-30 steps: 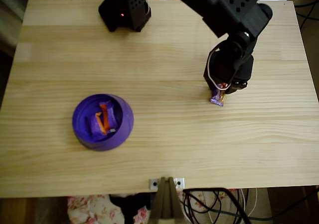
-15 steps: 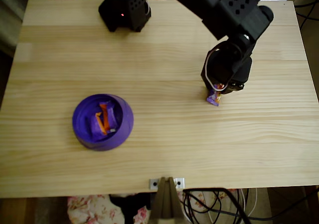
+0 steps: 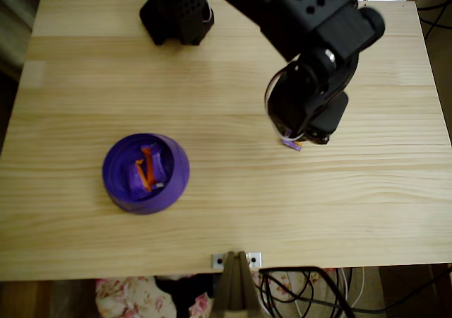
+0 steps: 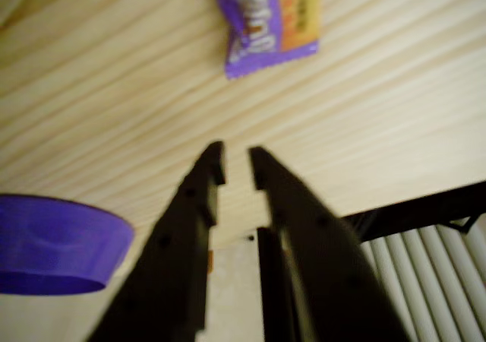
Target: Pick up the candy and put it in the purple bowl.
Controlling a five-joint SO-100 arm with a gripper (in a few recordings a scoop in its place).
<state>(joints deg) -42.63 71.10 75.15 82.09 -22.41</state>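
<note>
Candy [image 4: 269,23], one piece loose on the table [image 3: 233,212]: flat purple wrapper with pale lettering, and an orange-yellow patch along its 3 o'clock side. In the wrist view its long axis runs roughly 12 to 6 o'clock, with the crimped lower end towards 6 and the upper end cut by the frame. It lies at 12 o'clock from the fingertips, apart from them. In the overhead view only a purple corner [image 3: 290,145] shows under the arm, about 3 o'clock from the table's middle. Gripper [image 4: 237,163], one: black fingers drawn nearly together with a slim gap, pinching nothing. Purple bowl [image 3: 113,191], one, at 8 o'clock, glossy violet, holding what look like two similar sweets [image 3: 148,168]
</note>
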